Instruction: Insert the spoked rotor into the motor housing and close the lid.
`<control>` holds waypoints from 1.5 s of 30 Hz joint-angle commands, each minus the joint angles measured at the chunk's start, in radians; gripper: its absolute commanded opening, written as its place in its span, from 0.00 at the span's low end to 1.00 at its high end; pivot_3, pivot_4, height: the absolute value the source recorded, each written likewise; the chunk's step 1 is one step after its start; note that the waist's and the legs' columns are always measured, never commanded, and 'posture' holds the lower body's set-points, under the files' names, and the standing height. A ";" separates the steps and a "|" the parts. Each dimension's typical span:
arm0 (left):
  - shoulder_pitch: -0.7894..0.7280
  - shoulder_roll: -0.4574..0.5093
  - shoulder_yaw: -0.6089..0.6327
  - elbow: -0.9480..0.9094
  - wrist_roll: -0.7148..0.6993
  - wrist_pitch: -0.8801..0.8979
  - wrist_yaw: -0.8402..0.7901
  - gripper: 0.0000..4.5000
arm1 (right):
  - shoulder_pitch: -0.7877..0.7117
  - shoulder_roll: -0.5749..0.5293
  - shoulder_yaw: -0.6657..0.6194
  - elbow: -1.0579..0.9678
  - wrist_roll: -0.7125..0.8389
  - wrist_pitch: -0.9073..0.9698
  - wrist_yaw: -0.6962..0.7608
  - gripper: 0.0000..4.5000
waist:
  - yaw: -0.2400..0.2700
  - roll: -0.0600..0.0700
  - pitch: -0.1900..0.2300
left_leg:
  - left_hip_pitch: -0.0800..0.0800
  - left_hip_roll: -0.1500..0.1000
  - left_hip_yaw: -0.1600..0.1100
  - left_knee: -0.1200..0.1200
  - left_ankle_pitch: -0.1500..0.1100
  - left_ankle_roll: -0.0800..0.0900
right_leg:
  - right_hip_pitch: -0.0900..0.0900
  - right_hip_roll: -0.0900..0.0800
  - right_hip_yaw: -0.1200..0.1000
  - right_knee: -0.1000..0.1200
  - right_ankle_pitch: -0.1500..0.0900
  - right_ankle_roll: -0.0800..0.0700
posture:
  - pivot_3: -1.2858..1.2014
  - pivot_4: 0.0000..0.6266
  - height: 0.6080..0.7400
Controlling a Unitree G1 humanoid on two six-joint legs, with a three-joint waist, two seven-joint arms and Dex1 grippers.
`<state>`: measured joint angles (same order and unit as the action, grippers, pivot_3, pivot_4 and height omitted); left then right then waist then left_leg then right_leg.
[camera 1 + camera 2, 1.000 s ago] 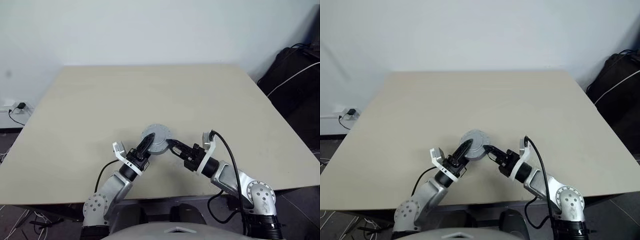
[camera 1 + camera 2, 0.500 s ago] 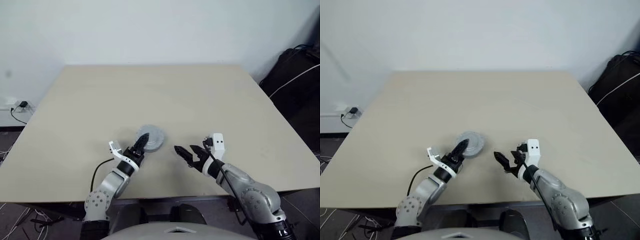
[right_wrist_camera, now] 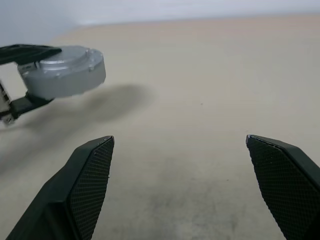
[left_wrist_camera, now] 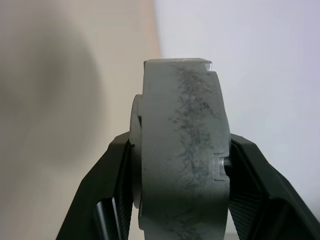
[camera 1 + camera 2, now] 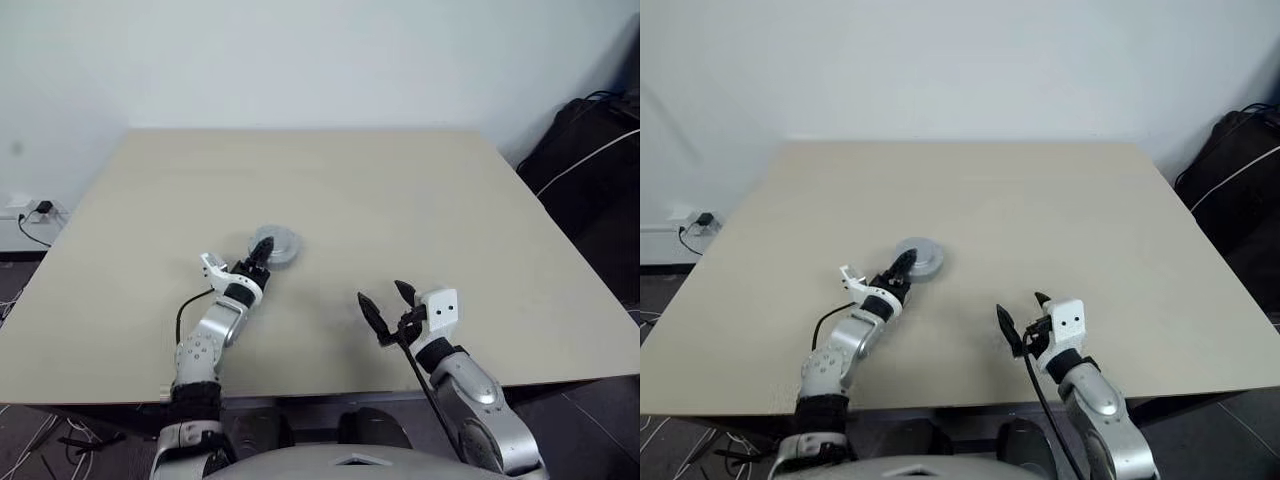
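My left gripper is shut on the motor housing, a squat grey metal cylinder, left of the table's middle. One finger presses on each flat end of it. It hangs a little above the table, casting a shadow. The lid, a silver-grey disc with small screws, sits shut on the housing. The spoked rotor is hidden. My right gripper is open and empty near the front edge, well to the right of the housing, and its two fingers are spread wide.
The beige table stretches far beyond and to both sides of the grippers. A black bag with a white cable stands off the table's right edge. A wall socket and cable lie past the left edge.
My right gripper let go of the housing, opened wide, rolled and drew back to the right. My left gripper carried the housing away to the left and farther from me.
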<state>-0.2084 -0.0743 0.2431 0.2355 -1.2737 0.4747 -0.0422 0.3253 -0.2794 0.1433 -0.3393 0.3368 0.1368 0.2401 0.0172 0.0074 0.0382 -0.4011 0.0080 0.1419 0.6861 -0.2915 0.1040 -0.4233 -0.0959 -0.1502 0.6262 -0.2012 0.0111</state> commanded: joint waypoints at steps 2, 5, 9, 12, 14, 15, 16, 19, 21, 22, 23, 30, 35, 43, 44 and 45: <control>-0.176 -0.042 0.072 0.143 0.058 -0.061 0.023 0.47 | 0.016 0.039 -0.007 -0.032 -0.058 -0.075 -0.004 1.00 | 0.002 -0.001 0.000 | 0.000 0.000 0.000 0.000 0.000 0.000 | 0.001 0.000 0.000 0.000 0.000 0.000 | 0.52 0.00 1.00; -0.259 -0.040 0.115 0.255 0.107 -0.094 0.018 0.47 | 0.020 0.052 -0.009 -0.028 -0.076 -0.078 0.002 1.00 | -0.003 -0.002 -0.001 | 0.000 0.000 0.000 0.000 0.000 0.000 | 0.001 0.001 0.000 0.000 0.000 0.000 | 0.52 0.00 1.00; -0.367 -0.030 0.159 0.406 0.182 -0.137 -0.006 0.47 | 0.023 0.061 -0.020 -0.026 -0.086 -0.074 0.009 1.00 | -0.006 -0.003 0.000 | 0.000 0.000 0.000 0.000 0.000 -0.001 | 0.001 0.004 0.000 0.000 0.000 0.000 | 0.52 0.00 1.00; -0.428 -0.017 0.195 0.508 0.230 -0.173 -0.010 0.47 | 0.023 0.064 -0.033 -0.030 -0.084 -0.066 0.009 1.00 | -0.009 -0.003 0.000 | 0.000 0.000 0.000 0.000 0.001 -0.001 | 0.001 0.004 0.000 0.000 0.000 0.000 | 0.52 0.00 1.00; -0.455 -0.008 0.209 0.559 0.264 -0.188 -0.012 0.47 | 0.021 0.066 -0.036 -0.031 -0.086 -0.060 0.007 1.00 | -0.013 -0.003 0.000 | 0.000 0.000 0.000 0.000 0.001 -0.001 | 0.001 0.004 0.000 0.000 0.000 0.000 | 0.52 0.00 1.00; -0.466 -0.005 0.216 0.580 0.279 -0.193 -0.011 0.47 | 0.020 0.067 -0.037 -0.032 -0.087 -0.055 0.007 1.00 | -0.014 -0.003 0.000 | 0.000 0.000 0.000 0.000 0.001 -0.001 | 0.001 0.004 0.000 0.000 0.000 0.000 | 0.52 0.00 1.00; -0.475 -0.002 0.223 0.599 0.292 -0.198 -0.009 0.47 | 0.018 0.068 -0.037 -0.034 -0.088 -0.051 0.006 1.00 | -0.016 -0.003 0.000 | 0.000 0.000 0.000 0.000 0.001 -0.001 | 0.001 0.004 0.000 0.000 0.000 0.000 | 0.52 0.00 1.00; -0.489 0.004 0.241 0.633 0.326 -0.199 -0.004 0.47 | 0.016 0.072 -0.038 -0.039 -0.092 -0.039 0.004 1.00 | -0.018 -0.003 -0.001 | 0.000 0.000 0.000 0.000 0.001 -0.001 | 0.001 0.004 0.000 0.000 0.001 0.001 | 0.52 0.00 1.00; -0.488 0.004 0.253 0.643 0.346 -0.197 0.002 0.63 | 0.016 0.074 -0.038 -0.042 -0.094 -0.031 0.004 1.00 | -0.018 -0.004 -0.001 | 0.000 0.000 0.000 0.000 0.001 -0.001 | 0.002 0.004 0.000 0.000 0.003 0.005 | 0.52 0.00 1.00; -0.484 0.005 0.257 0.644 0.356 -0.194 0.006 0.68 | 0.016 0.075 -0.038 -0.044 -0.095 -0.027 0.003 1.00 | -0.020 -0.004 -0.001 | 0.001 0.000 0.000 0.000 0.001 -0.001 | 0.002 0.004 0.000 0.000 0.003 0.005 | 0.52 0.00 1.00; -0.475 0.007 0.259 0.640 0.365 -0.187 0.010 0.75 | 0.016 0.075 -0.038 -0.046 -0.097 -0.019 0.003 1.00 | -0.021 -0.004 -0.001 | 0.003 0.000 0.000 0.000 0.001 -0.001 | 0.004 0.004 0.000 0.000 0.003 0.005 | 0.52 0.00 1.00; -0.336 0.033 0.239 0.493 0.428 -0.080 0.046 0.98 | 0.026 0.087 -0.045 -0.013 -0.107 -0.013 -0.002 1.00 | -0.038 -0.007 -0.009 | 0.009 0.001 0.000 0.000 0.001 -0.001 | 0.008 0.001 0.000 0.001 0.000 0.000 | 0.52 0.00 1.00; -0.161 0.059 0.187 0.266 0.448 0.086 0.084 0.98 | 0.036 0.098 -0.052 0.020 -0.127 -0.018 -0.010 1.00 | -0.048 -0.007 -0.014 | 0.015 0.002 0.000 -0.003 0.000 -0.002 | 0.011 0.001 0.001 0.001 -0.001 -0.002 | 0.52 0.00 1.00; 0.082 0.104 0.099 -0.086 0.520 0.195 0.119 0.98 | 0.025 0.129 -0.074 0.088 -0.171 -0.090 -0.043 1.00 | -0.057 -0.001 -0.021 | 0.024 0.004 0.000 -0.006 0.000 -0.006 | 0.013 0.001 0.000 0.003 -0.004 -0.006 | 0.52 0.00 1.00; 0.118 0.117 0.053 -0.137 0.570 0.173 0.104 0.98 | 0.021 0.132 -0.080 0.105 -0.186 -0.118 -0.052 1.00 | -0.056 0.000 -0.021 | 0.024 0.004 0.000 -0.006 0.000 -0.006 | 0.013 0.001 0.001 0.003 -0.004 -0.007 | 0.52 0.00 1.00; 0.163 0.139 -0.014 -0.195 0.648 0.124 0.082 0.98 | 0.018 0.138 -0.090 0.119 -0.186 -0.133 -0.056 1.00 | -0.056 0.000 -0.021 | 0.024 0.004 0.000 -0.006 0.000 -0.006 | 0.013 0.001 0.001 0.003 -0.004 -0.007 | 0.52 0.00 1.00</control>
<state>-0.0953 0.0313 0.2725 0.0879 -0.7363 0.6399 0.0303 0.3605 -0.1475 0.0850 -0.2162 0.1615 0.0548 0.1958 -0.0388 0.0075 0.0168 -0.3766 0.0120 0.1420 0.6792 -0.2910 0.0977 -0.4104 -0.0952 -0.1493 0.6287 -0.2054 0.0045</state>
